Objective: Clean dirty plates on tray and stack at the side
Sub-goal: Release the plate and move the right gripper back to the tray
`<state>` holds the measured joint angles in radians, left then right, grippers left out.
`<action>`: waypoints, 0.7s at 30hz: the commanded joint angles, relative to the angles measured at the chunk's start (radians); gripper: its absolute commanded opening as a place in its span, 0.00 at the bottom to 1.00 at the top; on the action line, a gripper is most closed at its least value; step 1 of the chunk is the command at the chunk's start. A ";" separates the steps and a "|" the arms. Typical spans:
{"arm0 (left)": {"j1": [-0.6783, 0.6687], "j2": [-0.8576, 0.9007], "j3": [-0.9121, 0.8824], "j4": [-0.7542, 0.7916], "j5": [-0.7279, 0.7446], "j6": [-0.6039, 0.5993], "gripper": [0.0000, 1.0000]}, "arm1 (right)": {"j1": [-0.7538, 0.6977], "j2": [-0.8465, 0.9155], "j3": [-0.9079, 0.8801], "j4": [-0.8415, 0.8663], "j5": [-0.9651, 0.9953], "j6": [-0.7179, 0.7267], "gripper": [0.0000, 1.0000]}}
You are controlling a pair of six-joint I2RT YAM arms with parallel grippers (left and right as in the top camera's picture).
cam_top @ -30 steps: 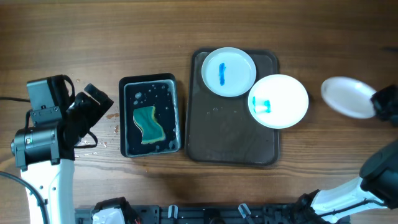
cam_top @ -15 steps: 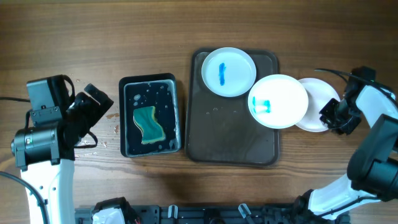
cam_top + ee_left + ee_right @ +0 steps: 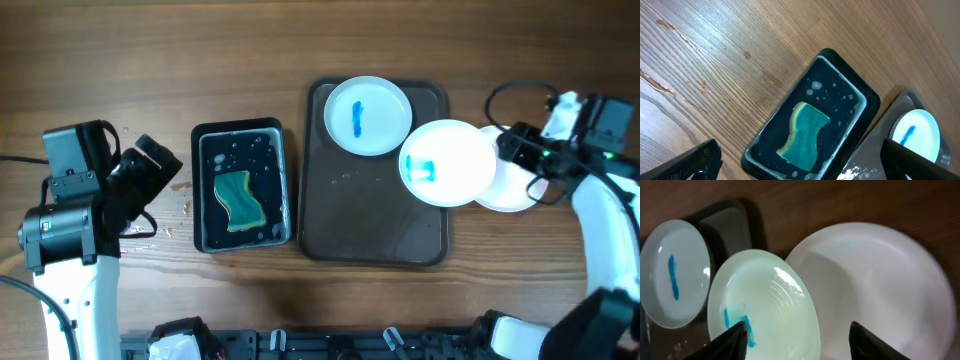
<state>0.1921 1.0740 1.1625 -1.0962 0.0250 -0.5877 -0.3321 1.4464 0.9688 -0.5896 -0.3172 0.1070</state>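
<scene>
Streaked plate [image 3: 367, 115]: white, marked with a blue line, lying inside the tray [image 3: 350, 235] at its far end.
Smeared plate [image 3: 447, 162]: white with a blue smear, overhanging the tray's right edge.
Clean plate [image 3: 518, 192]: on the table [image 3: 300, 40] just right of the tray, its left rim tucked under the smeared plate.
Right gripper [image 3: 800, 345]: fingers spread and empty, above where those two plates overlap.
Left gripper [image 3: 805, 167]: spread wide and empty, over the table just left of the basin.
Handling: the plates look stiff, light and glossy, so probably slippery when wet and liable to chip if dropped.
Hold: a pinch across the rim. The smeared plate's overhanging edge looks easiest, though the clean plate crowds it underneath.
</scene>
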 commanded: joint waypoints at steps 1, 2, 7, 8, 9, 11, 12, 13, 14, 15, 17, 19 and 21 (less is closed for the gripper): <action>0.006 -0.001 0.016 0.003 0.000 0.005 1.00 | 0.039 0.109 -0.034 0.066 -0.039 -0.017 0.64; 0.006 -0.001 0.016 0.003 0.000 0.005 1.00 | 0.046 0.134 -0.034 0.075 -0.010 -0.018 0.61; 0.006 -0.001 0.016 0.003 0.000 0.005 1.00 | 0.054 0.240 -0.034 0.071 0.048 0.009 0.09; 0.006 -0.001 0.016 0.003 0.000 0.005 1.00 | 0.053 0.232 -0.030 0.056 0.049 0.010 0.04; 0.006 -0.001 0.016 0.003 0.001 0.005 1.00 | 0.053 0.224 -0.023 0.042 0.055 0.014 0.04; 0.006 -0.001 0.016 0.003 0.000 0.005 1.00 | 0.053 0.188 0.005 -0.016 0.082 0.058 0.04; 0.006 -0.001 0.016 0.003 0.000 0.005 1.00 | 0.053 0.163 0.022 -0.049 0.082 0.058 0.04; 0.006 -0.001 0.016 0.003 0.000 0.005 1.00 | 0.053 0.135 0.039 -0.083 0.082 0.061 0.04; 0.006 -0.001 0.016 0.003 0.000 0.005 1.00 | 0.055 0.097 0.056 -0.125 0.080 0.061 0.04; 0.006 -0.001 0.016 0.003 0.000 0.005 1.00 | 0.058 0.049 0.069 -0.168 0.073 0.050 0.04; 0.006 -0.001 0.016 0.003 0.000 0.005 1.00 | 0.080 -0.035 0.072 -0.225 0.039 0.050 0.04; 0.006 -0.001 0.016 0.003 0.000 0.005 1.00 | 0.129 -0.101 0.071 -0.275 0.020 0.051 0.04; 0.006 -0.001 0.016 0.003 0.000 0.005 1.00 | 0.229 -0.142 0.063 -0.315 0.021 0.053 0.04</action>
<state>0.1921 1.0740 1.1625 -1.0962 0.0250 -0.5880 -0.2127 1.3586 1.0203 -0.8715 -0.2588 0.1455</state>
